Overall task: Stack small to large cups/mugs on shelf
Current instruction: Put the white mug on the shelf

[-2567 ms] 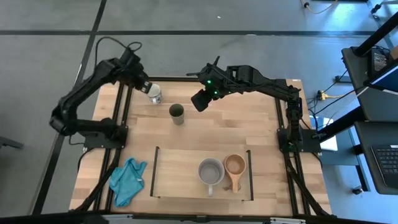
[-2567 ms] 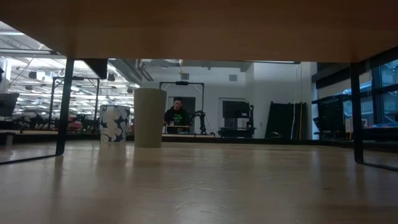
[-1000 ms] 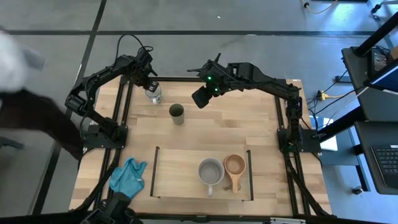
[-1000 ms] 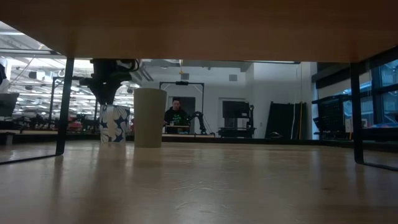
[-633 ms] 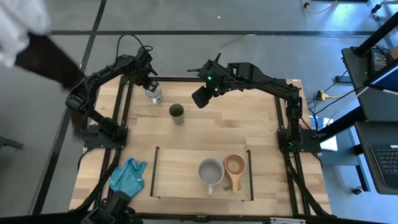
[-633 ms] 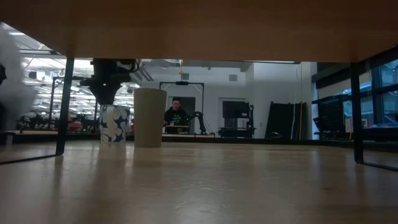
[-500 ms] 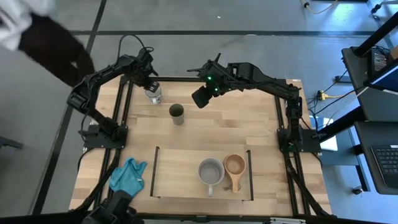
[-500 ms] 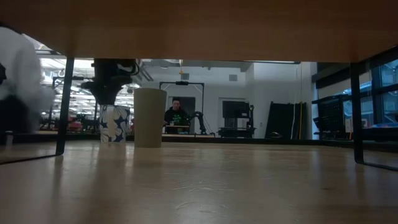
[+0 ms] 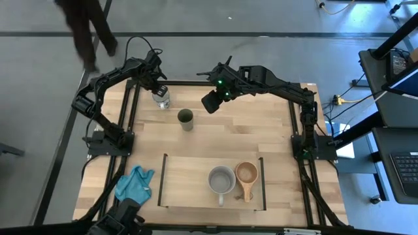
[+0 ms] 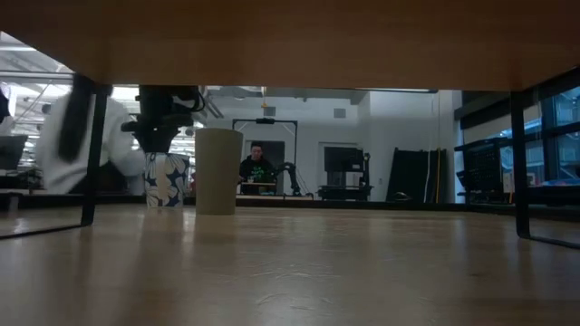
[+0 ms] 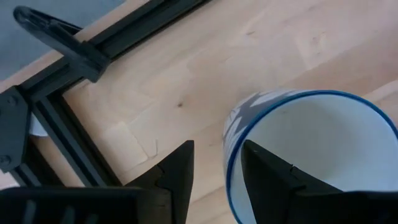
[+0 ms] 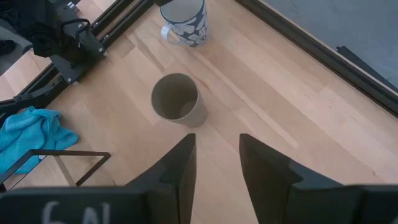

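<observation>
Light-wood desk (image 9: 261,140) carried the shelf (image 9: 189,183) near its front edge, with the grey mug (image 9: 221,179) and the tan wooden long-handled cup (image 9: 246,173) standing on it side by side, and a teal cloth (image 9: 134,188) just beside its left rail. At the far left corner the left gripper (image 9: 158,91) hung directly over the white mug (image 9: 161,99), jaws parted to either side of the rim (no contact was visible). The right gripper (image 9: 210,103) hovered near the dark olive-green cup (image 9: 186,119), jaws narrowly parted and holding nothing.

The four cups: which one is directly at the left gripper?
The white mug with blue pattern, at the table's far left corner; the left gripper hangs over its rim, open. The olive-green cup is near it.
</observation>
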